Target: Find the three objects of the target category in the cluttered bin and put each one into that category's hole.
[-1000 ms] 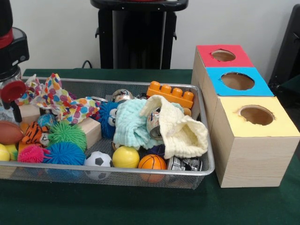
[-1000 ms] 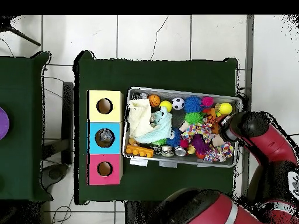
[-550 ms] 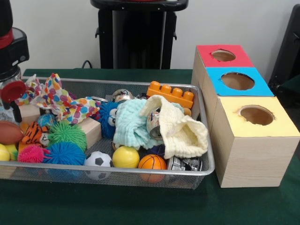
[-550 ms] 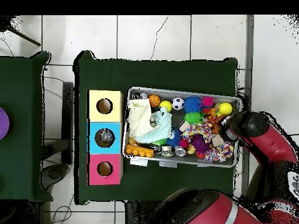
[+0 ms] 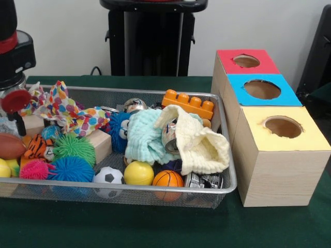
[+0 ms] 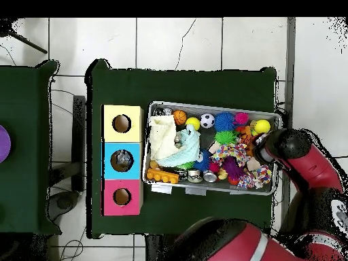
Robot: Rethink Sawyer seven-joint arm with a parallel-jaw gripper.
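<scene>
A: Near edge of the bin (image 5: 227, 178), front view: soccer ball (image 5: 108, 176), yellow ball (image 5: 138, 173), basketball (image 5: 167, 179) in a row against the mesh wall. A can (image 5: 202, 180) lies beside the basketball. Left of them, blue spiky ball (image 5: 71, 169), pink spiky ball (image 5: 34, 169), green spiky ball (image 5: 74, 147).

B: Middle of the bin?

A: Cream cloth (image 5: 199, 142) draped over a second can (image 5: 169, 136), mint cloth (image 5: 145, 135) touching it on the left. Wooden block (image 5: 101, 142), tiger toy (image 5: 37, 146), football (image 5: 10, 146) at the left edge. Spotted cloth (image 5: 64, 111) farther back, orange brick (image 5: 188, 104) at the far wall.

B: Boxes?

A: Outside the bin, to its right: yellow box (image 5: 279, 155) nearest, blue box (image 5: 262, 90) behind it, red box (image 5: 245, 61) farthest. Overhead, something lies in the blue box's hole; the other two look dark.

B: Arm pose?

A: Arm (image 5: 13, 46) enters at the far left, its end hanging over the bin's left end, above the football and spotted cloth. Gripper (image 5: 17, 121): only a red part and a dark stem show; cannot tell how wide it stands or whether it has hold of anything.

B: Change from a second ago?

A: The arm's end is almost where it was in both views. Bin contents unchanged.
</scene>
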